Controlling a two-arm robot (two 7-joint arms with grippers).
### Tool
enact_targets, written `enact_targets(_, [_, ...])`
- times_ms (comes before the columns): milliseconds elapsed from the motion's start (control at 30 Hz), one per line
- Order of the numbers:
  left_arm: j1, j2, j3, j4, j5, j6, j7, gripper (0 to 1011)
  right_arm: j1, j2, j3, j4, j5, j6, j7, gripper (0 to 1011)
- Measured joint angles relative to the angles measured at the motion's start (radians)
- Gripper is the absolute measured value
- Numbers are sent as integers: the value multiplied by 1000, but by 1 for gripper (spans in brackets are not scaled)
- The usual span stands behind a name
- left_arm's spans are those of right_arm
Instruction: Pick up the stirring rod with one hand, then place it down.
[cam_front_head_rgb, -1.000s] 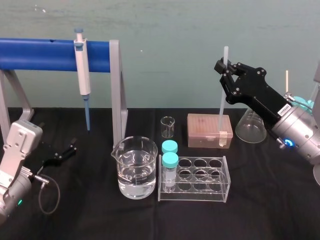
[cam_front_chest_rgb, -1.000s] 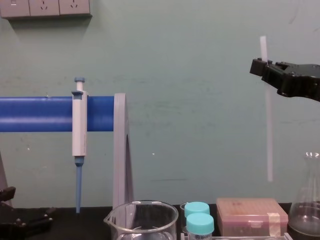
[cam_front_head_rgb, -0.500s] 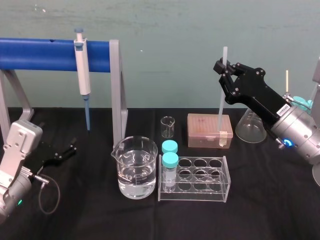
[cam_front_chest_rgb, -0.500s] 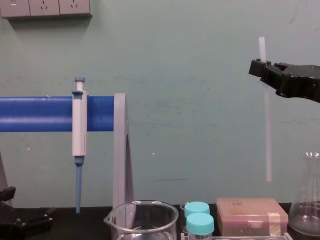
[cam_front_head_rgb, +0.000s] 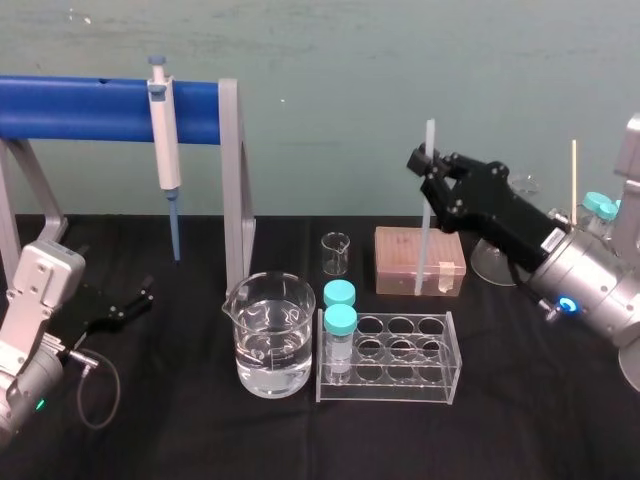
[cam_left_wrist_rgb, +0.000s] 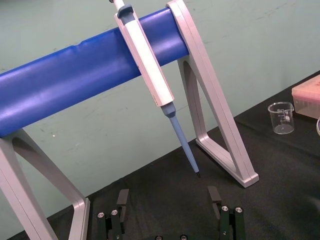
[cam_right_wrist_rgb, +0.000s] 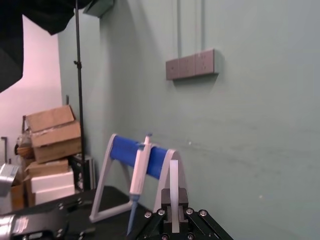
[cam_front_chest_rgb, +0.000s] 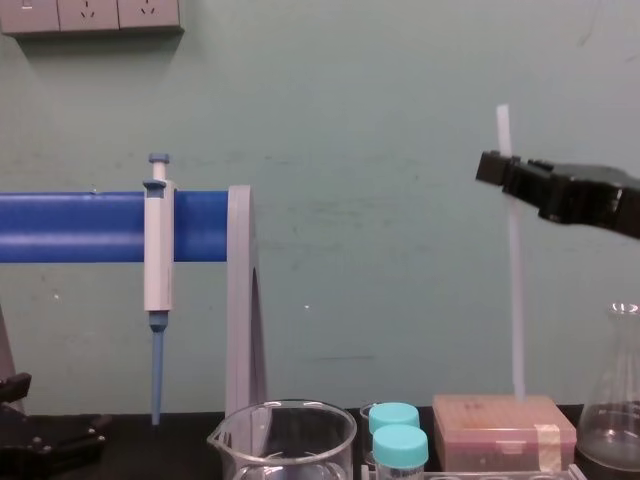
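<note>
The black cloth-covered table (cam_front_head_rgb: 180, 430) is crowded at its middle, so the placing step, as I judge it, turns on finding bare cloth. The open strip in front of the glassware looks like the safest landing. The right hand (cam_front_head_rgb: 428, 168) is clamped on the stirring rod (cam_front_head_rgb: 424, 235) near its upper end. The rod hangs almost upright, with its lower end at the pink tip box (cam_front_head_rgb: 400, 262) (whether it touches the lid, I cannot tell). A good placement would carry the rod clear of the box and the test-tube rack (cam_front_head_rgb: 392, 362). It would then lean the rod toward flat, rest its length on the cloth, and only then let the jaws part. A round rod let go early is likely to roll or tip against the glass. The left hand (cam_left_wrist_rgb: 169, 199) lies idle on the table at the robot's left, its fingers spread wide and holding nothing.

- **Pipette stand:** the stand (cam_front_head_rgb: 90, 108) is a smooth blue tube on grey angled legs, with a white-and-blue pipette (cam_front_head_rgb: 163, 150) hung from it.
- **Beaker:** the beaker (cam_front_head_rgb: 268, 340) is clear glass with a spout, holding what looks like water.
- **Rack:** it is transparent plastic with round wells and holds two teal-capped vials (cam_front_head_rgb: 340, 325).
- **Tip box:** it is blocky and matte.
- **Stirring rod:** the rod (cam_front_chest_rgb: 515, 300) is pencil-thin, straight and milky-translucent with blunt ends, and probably slick in the jaws.
</note>
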Motion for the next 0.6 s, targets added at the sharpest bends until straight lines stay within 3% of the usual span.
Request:
enact_targets(433, [0,0,0,0,0,0,0,1000,-32,10,-35,19,-5,13,-29,66])
enact_targets(600, [0,0,0,0,0,0,0,1000,-34,0,-39,38,-13,-10,-33,67])
